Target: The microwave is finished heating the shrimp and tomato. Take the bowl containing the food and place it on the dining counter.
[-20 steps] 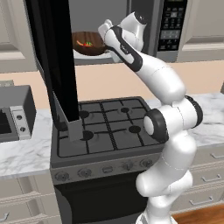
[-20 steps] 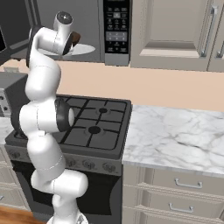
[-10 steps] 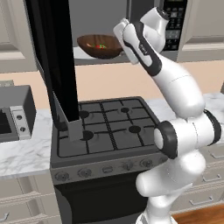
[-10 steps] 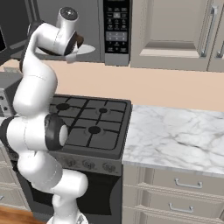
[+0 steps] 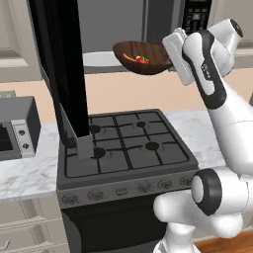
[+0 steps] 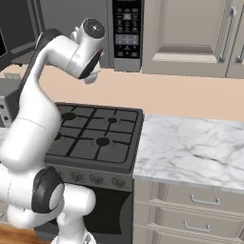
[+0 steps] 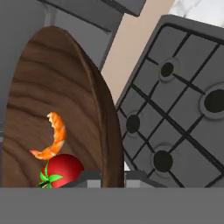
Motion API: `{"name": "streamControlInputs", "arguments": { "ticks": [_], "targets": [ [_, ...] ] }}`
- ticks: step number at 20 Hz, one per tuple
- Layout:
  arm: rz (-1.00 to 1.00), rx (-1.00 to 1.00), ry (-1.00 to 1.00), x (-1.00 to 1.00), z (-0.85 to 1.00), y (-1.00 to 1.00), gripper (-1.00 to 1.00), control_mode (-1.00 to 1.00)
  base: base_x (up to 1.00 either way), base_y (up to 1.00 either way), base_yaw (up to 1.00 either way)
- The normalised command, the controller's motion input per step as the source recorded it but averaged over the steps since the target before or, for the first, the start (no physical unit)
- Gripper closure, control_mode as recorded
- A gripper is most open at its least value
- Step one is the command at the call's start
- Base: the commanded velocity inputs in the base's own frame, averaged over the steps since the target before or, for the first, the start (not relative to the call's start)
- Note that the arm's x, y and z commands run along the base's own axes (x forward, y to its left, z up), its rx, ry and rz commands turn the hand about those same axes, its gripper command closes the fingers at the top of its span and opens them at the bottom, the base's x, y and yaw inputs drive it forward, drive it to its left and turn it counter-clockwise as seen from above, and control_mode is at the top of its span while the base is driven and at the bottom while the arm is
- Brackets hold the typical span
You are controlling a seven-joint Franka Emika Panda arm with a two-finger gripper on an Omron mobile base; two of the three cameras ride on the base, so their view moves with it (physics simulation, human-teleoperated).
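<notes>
Hand (image 5: 170,55) grips bowl (image 5: 143,58) holding shrimp (image 7: 53,136), tomato (image 7: 63,169).

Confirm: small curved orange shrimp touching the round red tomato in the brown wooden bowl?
Touching. Hand view: shrimp tail end meets the tomato top, no gap, inside the bowl.

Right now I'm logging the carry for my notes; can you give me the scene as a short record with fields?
bowl: brown wood, held in the air over the stove, just outside the microwave
contents: shrimp and tomato, both inside
hand: shut on the bowl's rim
microwave: door open
stove: nothing on the burners
counter: white marble, right of the stove
</notes>
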Motion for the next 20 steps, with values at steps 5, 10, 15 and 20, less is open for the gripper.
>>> {"name": "streamControlInputs", "arguments": {
  "ticks": [5,10,15,20],
  "targets": [
    [0.13,-0.07,-0.11,-1.0,-0.59,-0.38,1.0,-1.0,0.0,0.0,0.0],
    [0.15,-0.18,-0.03,-1.0,-0.94,-0.01,1.0,-1.0,0.0,0.0,0.0],
    [0.07,-0.09,0.0,-0.49,-0.56,0.0,1.0,-1.0,0.0,0.0,0.0],
    [0.0,0.0,0.0,0.0,0.0,0.0,1.0,-1.0,0.0,0.0,0.0]
  ]
}}
